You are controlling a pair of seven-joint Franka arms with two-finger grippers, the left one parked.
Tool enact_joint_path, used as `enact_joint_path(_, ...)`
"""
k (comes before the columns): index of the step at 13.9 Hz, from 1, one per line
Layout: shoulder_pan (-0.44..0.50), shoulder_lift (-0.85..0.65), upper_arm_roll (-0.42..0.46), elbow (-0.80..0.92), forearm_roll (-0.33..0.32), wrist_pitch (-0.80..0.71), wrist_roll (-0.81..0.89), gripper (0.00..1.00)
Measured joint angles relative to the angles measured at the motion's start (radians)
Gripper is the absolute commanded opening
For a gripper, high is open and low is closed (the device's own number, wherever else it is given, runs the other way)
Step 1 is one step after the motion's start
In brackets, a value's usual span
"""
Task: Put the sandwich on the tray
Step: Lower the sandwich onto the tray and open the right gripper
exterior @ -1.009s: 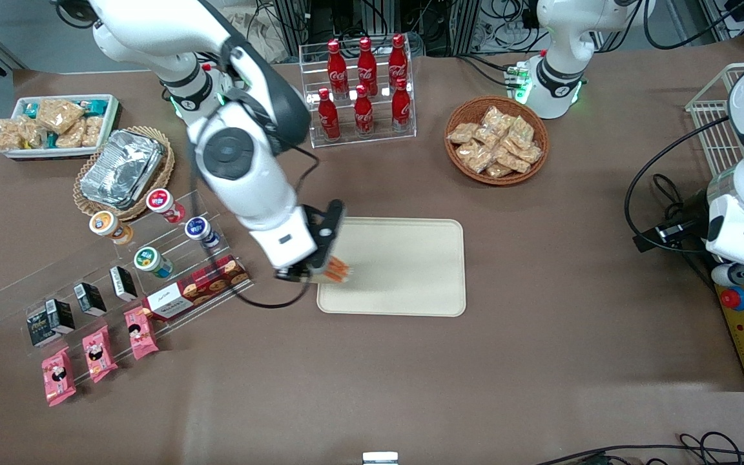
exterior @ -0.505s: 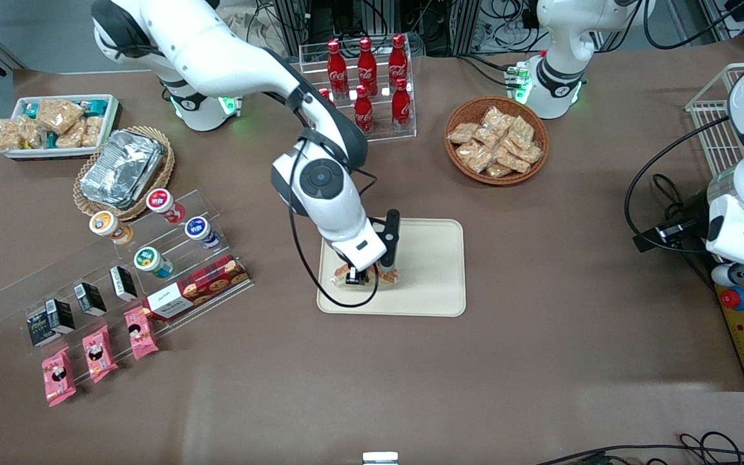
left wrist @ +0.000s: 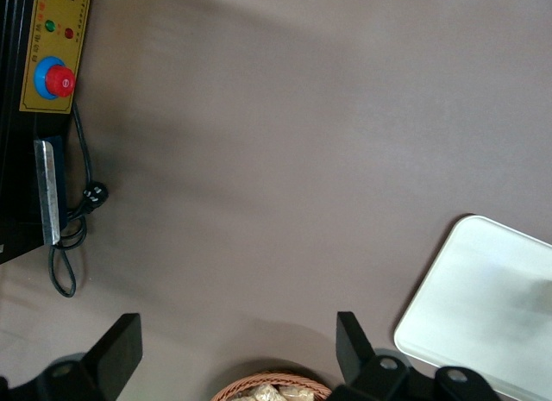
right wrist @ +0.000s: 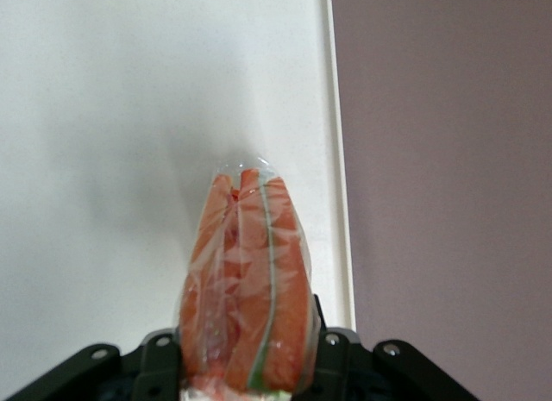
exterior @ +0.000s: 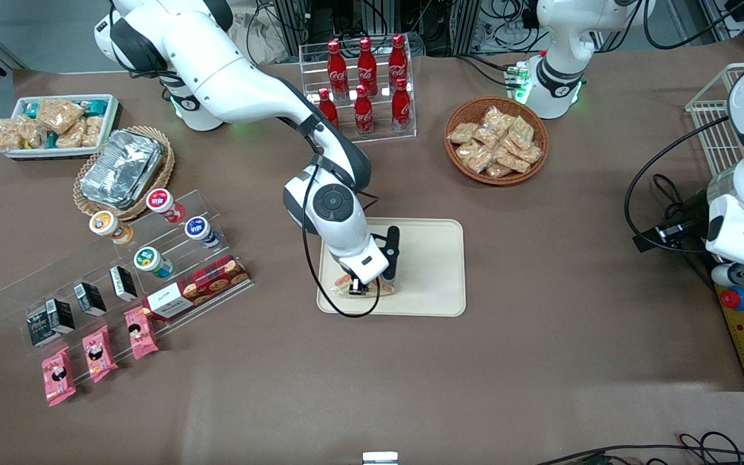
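Holding the sandwich clamped between my 2 fingers, I have my gripper low over the tray, a little below the centre of the front view. My jaws are closed on the wedge's wider end, and its narrow tip points away from me over the tray's pale surface. In my wrist view the tip sits just beside the tray's raised rim, with brown table showing past that edge.

Judging by this, the carry is done and the sandwich is inside the tray's outline, near the corner closest to the front camera. What remains is to settle it, part my fingers and lift away. I cannot be sure from either view whether the wrap already touches the tray or hangs just above it, so I would treat contact as likely but unconfirmed.

The sandwich is a soft triangular wedge in clear, crinkled plastic that catches light in glossy patches. Through the film I see orange filling bands with a thin green line. It looks squashable, so a firm squeeze would deform it. The tray is a flat, matte, cream rectangle with rounded corners and a low lip, rigid and smooth. The table covering is dull brown with a slight paper-like look.
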Motion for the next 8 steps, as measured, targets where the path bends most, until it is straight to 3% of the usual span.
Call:
enact_joint_path(1, 0.000, 0.001, 0.000, 0.000, 0.000, 0.000, 0.000, 0.78)
enact_joint_path(3, 0.000, 0.004, 0.000, 0.000, 0.000, 0.009, 0.000, 0.98)
enact_joint_path(8, -0.011, -0.004, -0.001, 0.019, 0.001, 0.018, 0.001, 0.98)
